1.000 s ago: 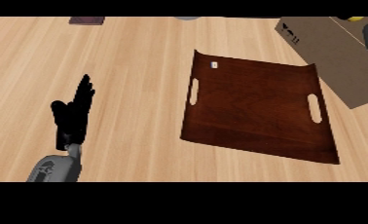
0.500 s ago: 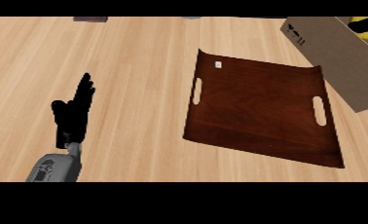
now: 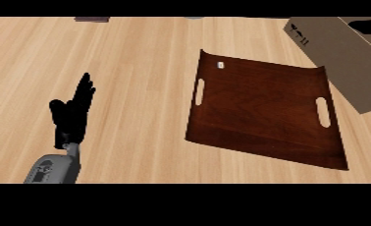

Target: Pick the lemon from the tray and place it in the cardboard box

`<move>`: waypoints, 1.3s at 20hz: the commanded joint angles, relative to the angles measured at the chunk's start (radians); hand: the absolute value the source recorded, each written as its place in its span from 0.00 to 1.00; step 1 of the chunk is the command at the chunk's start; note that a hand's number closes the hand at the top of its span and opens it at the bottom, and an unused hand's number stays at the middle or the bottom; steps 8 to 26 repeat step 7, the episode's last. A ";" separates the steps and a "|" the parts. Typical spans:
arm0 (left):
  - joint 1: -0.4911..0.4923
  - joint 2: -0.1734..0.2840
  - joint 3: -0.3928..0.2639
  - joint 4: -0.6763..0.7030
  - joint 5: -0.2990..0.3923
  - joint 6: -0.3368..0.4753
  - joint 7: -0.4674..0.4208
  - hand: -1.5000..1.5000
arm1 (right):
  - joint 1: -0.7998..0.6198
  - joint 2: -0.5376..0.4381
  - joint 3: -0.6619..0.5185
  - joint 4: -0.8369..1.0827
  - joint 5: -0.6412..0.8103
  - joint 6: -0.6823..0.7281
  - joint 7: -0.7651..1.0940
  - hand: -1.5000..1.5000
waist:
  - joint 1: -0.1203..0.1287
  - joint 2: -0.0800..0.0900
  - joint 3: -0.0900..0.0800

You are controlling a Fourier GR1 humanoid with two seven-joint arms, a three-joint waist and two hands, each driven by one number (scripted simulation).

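Left robot hand (image 3: 72,112): I see it at the lower left over the tabletop (image 3: 130,58), fingers straight and pointing up, thumb out to the side, holding nothing.
Grey forearm (image 3: 52,169): cut off by the lower edge.
Right robot hand: only a black part of it shows at the upper right edge, over the cardboard box.
Tray (image 3: 264,107): dark brown wood, lying flat right of centre, a slot handle at each side; a small pale mark near its upper left corner is too small for me to read.
Lemon: I cannot see it on the tray or anywhere else.
Cardboard box (image 3: 337,53): upper right, just beside the tray's far corner, cut off by the right edge; its opening only peeks in at the top, so the inside is hidden from me.
Far edge: two small things, possibly dark and grey objects, are cropped beyond telling.
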 commanded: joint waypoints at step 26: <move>-0.005 0.002 0.035 0.041 0.005 -0.001 -0.007 0.50 | 0.054 -0.034 -0.239 -0.040 -0.304 0.054 -0.303 0.00 | -0.034 -0.011 -0.002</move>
